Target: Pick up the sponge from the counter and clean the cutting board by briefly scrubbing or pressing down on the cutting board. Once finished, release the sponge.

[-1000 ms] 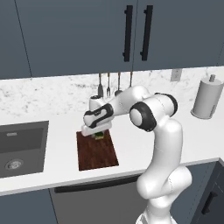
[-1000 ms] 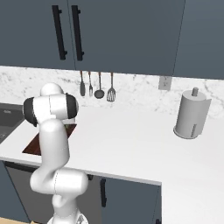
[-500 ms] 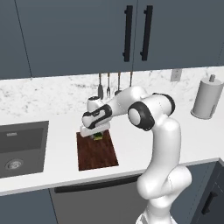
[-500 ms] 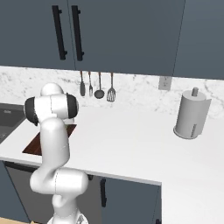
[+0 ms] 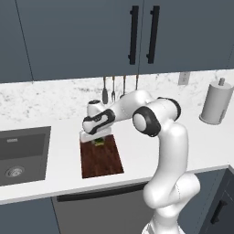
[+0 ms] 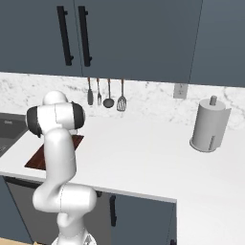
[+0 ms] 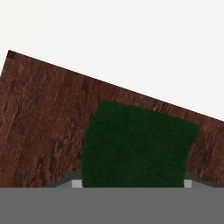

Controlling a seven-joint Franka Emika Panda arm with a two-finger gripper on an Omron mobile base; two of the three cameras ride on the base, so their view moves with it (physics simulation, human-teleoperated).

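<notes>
The cutting board (image 5: 103, 160) is a dark reddish-brown rectangle lying on the white counter (image 5: 141, 151) just right of the sink. My gripper (image 5: 98, 140) reaches down over the board's far end and is shut on the sponge (image 5: 99, 143), a small yellow-green block resting on the wood. In the hand view the sponge's dark green top (image 7: 135, 144) spans the gap between my fingertips (image 7: 77, 183), with the cutting board (image 7: 39, 131) under it and the counter (image 7: 131, 43) beyond. From the right base view my arm hides most of the cutting board (image 6: 34, 160).
A dark sink basin (image 5: 18, 155) is set into the counter left of the board. Several utensils (image 5: 114, 91) hang on the backsplash behind it. A paper towel roll (image 5: 215, 103) stands at the far right, also the paper towel roll (image 6: 209, 125).
The hand with the sponge has shifted only slightly over the board's far end. Nothing else has moved.
</notes>
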